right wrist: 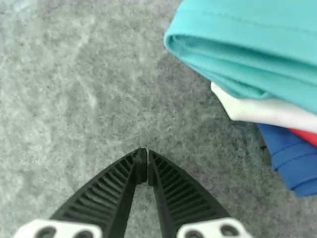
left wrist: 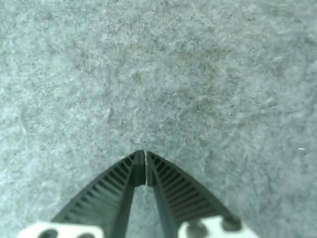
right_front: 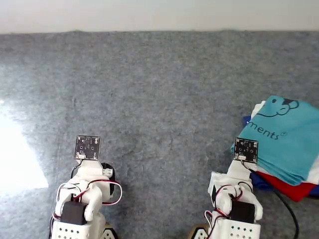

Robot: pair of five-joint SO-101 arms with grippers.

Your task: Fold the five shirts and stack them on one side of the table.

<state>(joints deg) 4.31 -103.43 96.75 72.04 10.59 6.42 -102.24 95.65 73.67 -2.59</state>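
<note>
From above, the stack [right_front: 284, 149] lies at about 3 o'clock on the table [right_front: 164, 84], tight against that edge. This fits the task's call for one side. A teal shirt [right_front: 291, 132] tops it, probably because it was the last one laid. Both arms sit tucked low at 6 o'clock, the left arm [right_front: 84, 196] toward 7 and the right arm [right_front: 237, 199] toward 5, the latter just beside the stack's near corner. We judge this to be a rest pose that keeps them clear of the pile.

At the left wrist, the left gripper [left wrist: 145, 167] hangs over bare grey felt with its jaws pressed together and nothing between them. That suits an arm with no cloth within reach.

At the right wrist, the right gripper [right wrist: 147, 164] is likewise closed and empty, near the stack but apart from it. Here the folded edges show in layers: teal over a white shirt [right wrist: 267, 111], then a red one [right wrist: 308, 137] and a blue one [right wrist: 292, 161]. We count four colours. A fifth shirt may be hidden underneath, so we cannot say for sure that the folding is complete, though it looks so.
</note>
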